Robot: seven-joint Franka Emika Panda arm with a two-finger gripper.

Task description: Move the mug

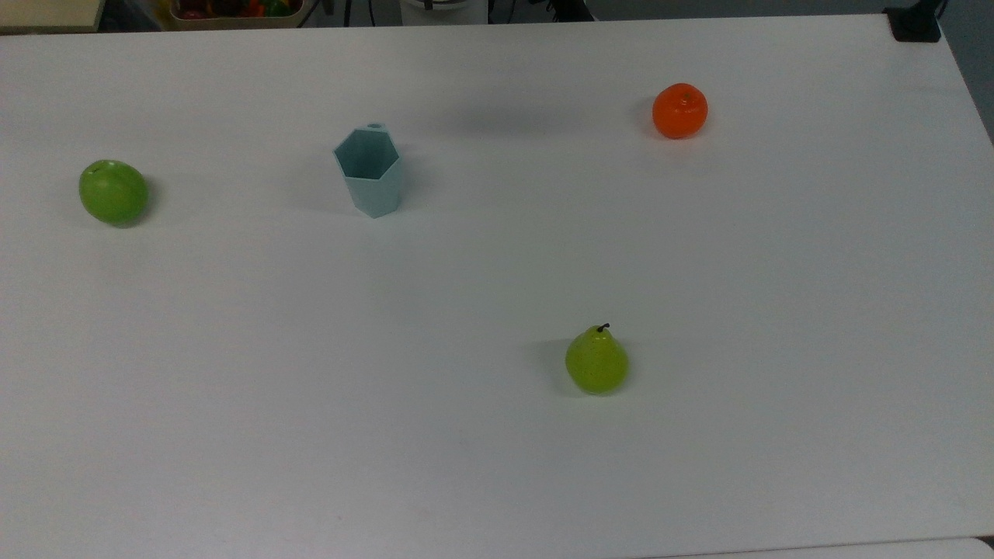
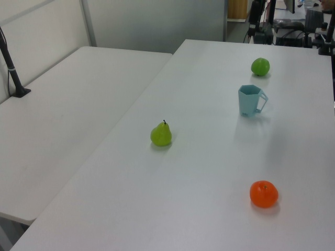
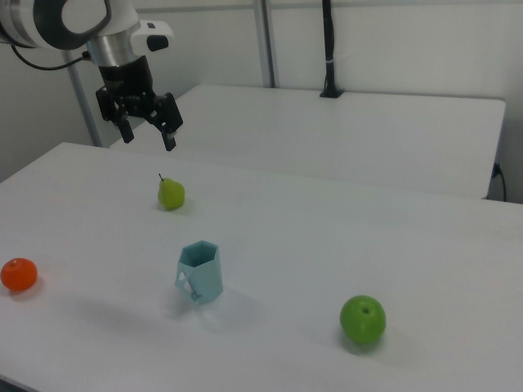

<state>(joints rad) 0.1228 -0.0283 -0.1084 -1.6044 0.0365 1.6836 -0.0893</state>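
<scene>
The pale blue-teal mug (image 1: 370, 175) stands upright on the white table (image 1: 497, 435), left of centre toward the far edge in the top view. Its handle points away in the top view and to the left view's right, beside the mug (image 2: 250, 100). In the right view the mug (image 3: 200, 272) sits low in the middle, and my gripper (image 3: 149, 139) hangs high above the table at upper left. The gripper is open, holds nothing, and is well apart from the mug.
A green apple (image 1: 113, 192) lies at the top view's left, an orange (image 1: 679, 111) at the far right and a pear (image 1: 596, 362) nearer the front. A second white table (image 2: 63, 125) adjoins in the left view, with a black post (image 2: 13, 73) on it.
</scene>
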